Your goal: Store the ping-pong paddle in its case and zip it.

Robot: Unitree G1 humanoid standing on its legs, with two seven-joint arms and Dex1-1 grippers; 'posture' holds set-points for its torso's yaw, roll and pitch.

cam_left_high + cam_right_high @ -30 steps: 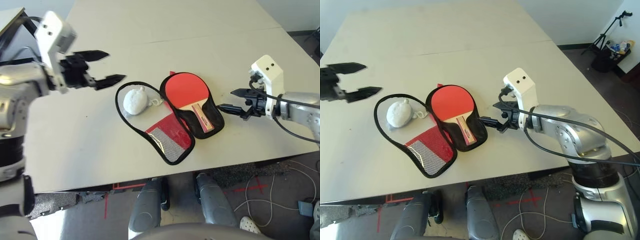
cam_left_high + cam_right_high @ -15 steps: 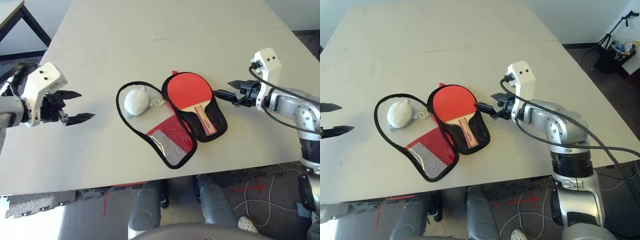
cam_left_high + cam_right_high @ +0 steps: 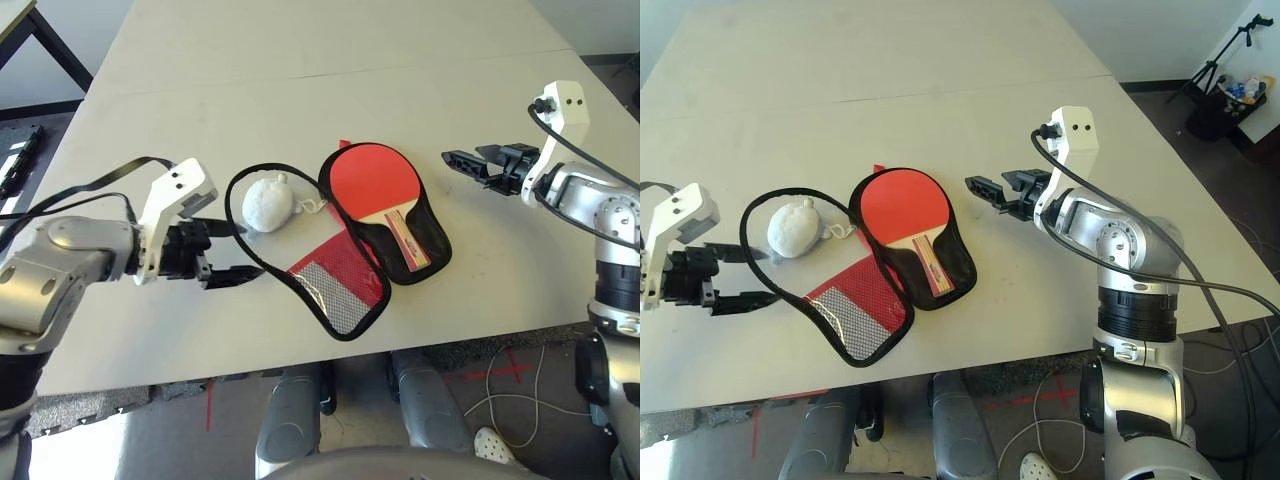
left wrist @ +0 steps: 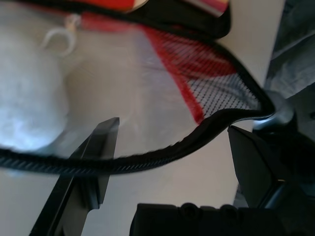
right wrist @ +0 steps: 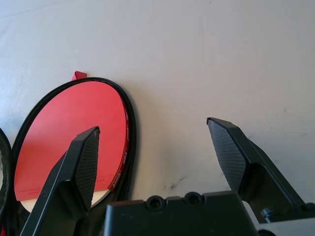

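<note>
The case [image 3: 335, 285] lies unzipped and spread flat on the table, red and black with a mesh panel. The ping-pong paddle [image 3: 370, 182] rests face up in the case's right half, its handle [image 3: 405, 238] pointing toward me. My left gripper [image 3: 232, 253] is open at the case's left rim. In the left wrist view the black edging [image 4: 197, 140] runs between its fingers [image 4: 93, 162] without being pinched. My right gripper [image 3: 470, 160] hovers open to the right of the paddle's head and apart from it. The red paddle face [image 5: 69, 132] lies beyond its fingers [image 5: 86, 152].
A pale stuffed lump [image 3: 267, 205] with a cord loop sits on the case's left half, just past my left fingertips. The table's front edge [image 3: 300, 355] runs close below the case. Cables lie on the floor [image 3: 520, 400] and a tripod [image 3: 1215, 75] stands at the far right.
My left arm has come down from the upper left to the case's left rim. My right gripper has drawn back from the case's right side, up and to the right. Both stayed open.
</note>
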